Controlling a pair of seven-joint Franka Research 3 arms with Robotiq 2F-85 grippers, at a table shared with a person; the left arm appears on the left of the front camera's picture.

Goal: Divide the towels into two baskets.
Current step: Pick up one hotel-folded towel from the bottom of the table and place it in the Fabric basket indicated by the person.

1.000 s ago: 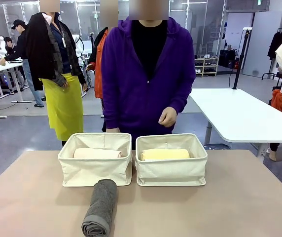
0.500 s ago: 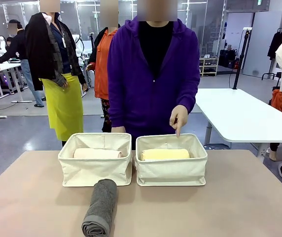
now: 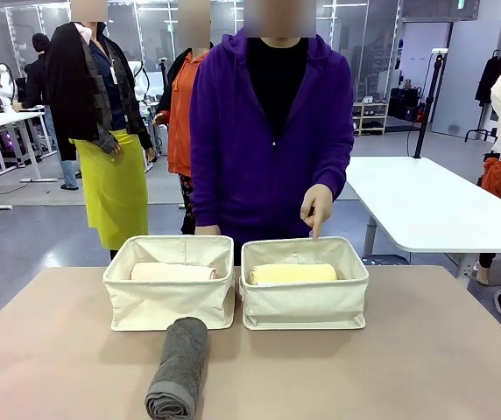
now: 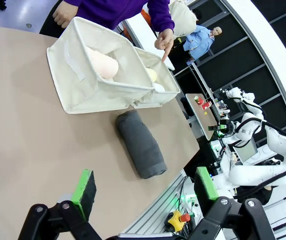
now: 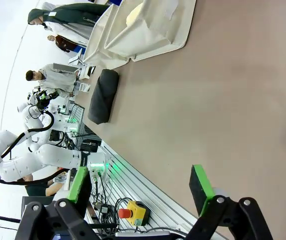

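– So, how is the grey towel (image 3: 178,367) expected to handle?

– It is judged light, soft and easily squashed. Terry cloth should not slip between the pads, but the roll could unwind if it were taken by one end. It would best be gripped across its middle, with the jaws set astride the roll.

– And where is it found?

– It is seen lying on the table (image 3: 426,350) in the lower middle of the front view, lengthwise toward the camera. Its far end is just in front of the left basket (image 3: 170,308).

– What is held by the grippers?

– Nothing. The left gripper (image 4: 144,186) is seen spread wide at the bottom of its wrist view, with the grey roll ahead of it. The right gripper (image 5: 139,184) is likewise spread wide and empty over bare table, well apart from the roll.

– How many things are counted?

– Three towels are counted: the grey one on the table, one pink towel (image 3: 172,272) laid in the left basket and one yellow towel (image 3: 292,274) laid in the right basket (image 3: 303,308). Two baskets are counted, set side by side at the middle of the frame. One hand (image 3: 317,210) of the person is pointed down at the far rim of the right basket, so that basket is probably meant for the grey towel.
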